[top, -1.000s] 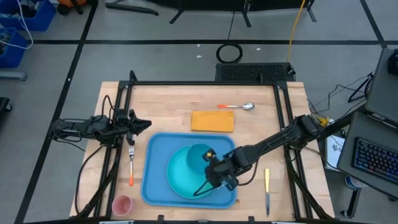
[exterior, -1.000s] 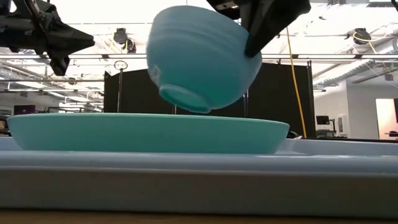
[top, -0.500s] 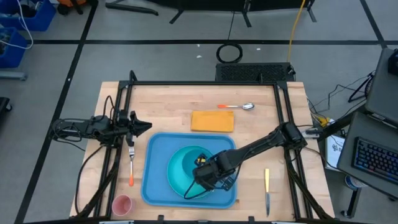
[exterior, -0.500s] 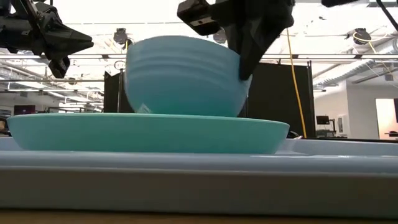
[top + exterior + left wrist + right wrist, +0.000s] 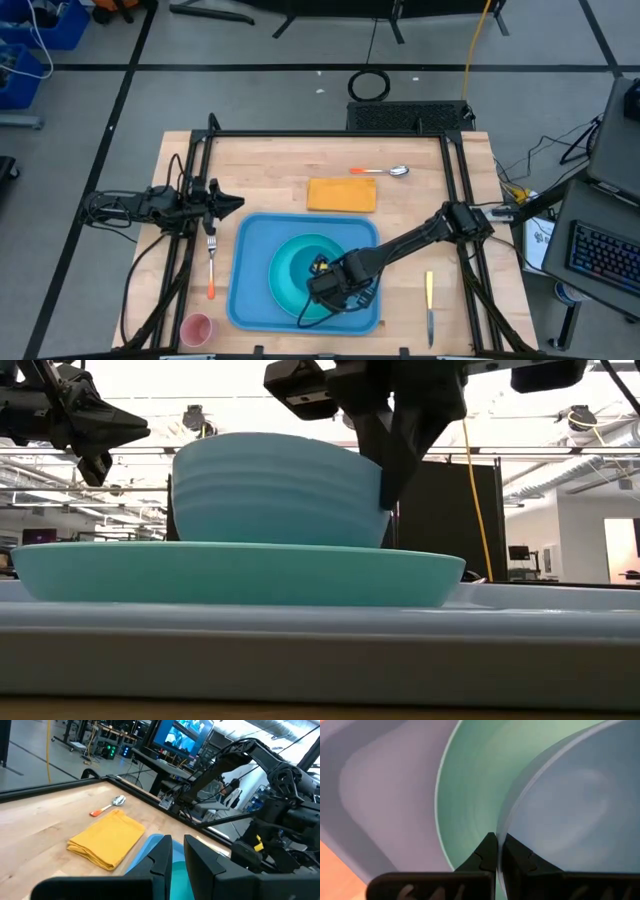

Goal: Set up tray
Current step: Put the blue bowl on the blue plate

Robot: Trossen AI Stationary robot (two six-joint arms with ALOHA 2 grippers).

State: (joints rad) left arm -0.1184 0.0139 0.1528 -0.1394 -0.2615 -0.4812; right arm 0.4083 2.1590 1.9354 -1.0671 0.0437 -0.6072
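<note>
Most of the bowl point(image 5: 318, 268) beneath the right arm overhead; tray point(image 5: 560, 622) cut by the low view's edges

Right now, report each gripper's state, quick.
Left gripper: slightly open, holding nothing, above the table's left side.
Right gripper: shut on the bowl rim, over the plate in the tray.
</note>
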